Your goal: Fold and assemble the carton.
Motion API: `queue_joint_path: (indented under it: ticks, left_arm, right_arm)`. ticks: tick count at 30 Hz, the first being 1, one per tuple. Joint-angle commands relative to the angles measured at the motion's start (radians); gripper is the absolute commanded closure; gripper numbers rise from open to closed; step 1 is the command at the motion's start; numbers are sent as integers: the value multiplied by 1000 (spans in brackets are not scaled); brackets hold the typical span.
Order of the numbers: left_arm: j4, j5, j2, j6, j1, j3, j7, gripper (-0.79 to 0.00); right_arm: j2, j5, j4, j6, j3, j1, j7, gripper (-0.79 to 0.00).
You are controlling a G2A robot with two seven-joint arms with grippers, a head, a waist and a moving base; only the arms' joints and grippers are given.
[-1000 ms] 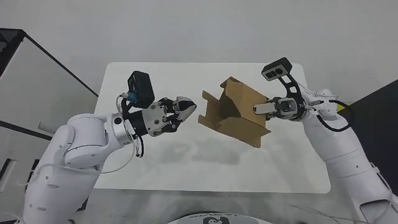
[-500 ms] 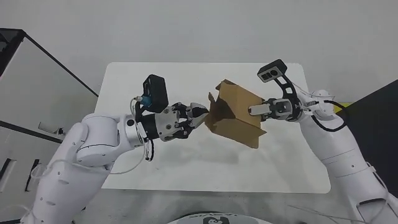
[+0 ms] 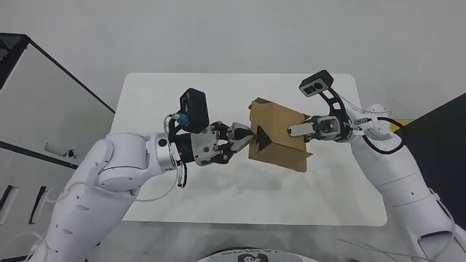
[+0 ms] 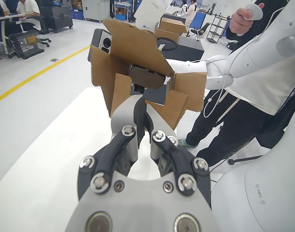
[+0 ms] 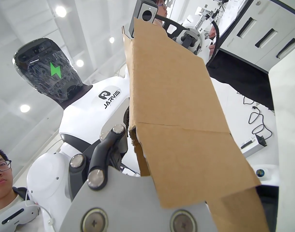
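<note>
A brown carton is held tilted above the middle of the white table. My right gripper is shut on its right-hand wall; in the right wrist view that cardboard panel runs between the fingers, hiding the far one. My left gripper is shut, and its tips press against the carton's open left end. In the left wrist view the left gripper touches the lower flaps of the carton, whose upper flap stands raised behind.
The table has bare room in front of and behind the carton, and its front edge lies close to the robot. A dark frame stands off the table's left side.
My left arm has moved right across the table until its gripper met the carton's open end. The carton has stayed about where it was, its end flap folded inward. The right gripper moved slightly left.
</note>
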Motion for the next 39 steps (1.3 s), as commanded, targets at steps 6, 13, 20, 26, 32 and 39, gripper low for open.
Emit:
queue_joint_path:
  ticks: [6, 13, 20, 26, 32, 39]
  left_arm:
    - [-2, 4, 0, -1, -7, 14, -15, 0]
    - [-6, 7, 0, 1, -12, 31, -30, 0]
    - [-5, 11, 0, 3, -19, 42, -36, 0]
    - [-5, 11, 1, 8, -15, 21, -13, 0]
    - [-8, 7, 7, 1, 5, -23, -2, 0]
    - [-13, 6, 12, -5, 22, -50, -4, 0]
  right_arm:
    - [1, 3, -8, 0, -5, 4, 0, 0]
    - [2, 3, -21, 0, -7, 3, 0, 0]
    - [3, -5, -35, 0, -8, 0, 0, 0]
    - [6, -11, -39, 0, 8, -11, 0, 0]
    - [9, -10, -50, 0, 44, -33, 0, 0]
    - [10, -21, -64, 0, 68, -51, 0, 0]
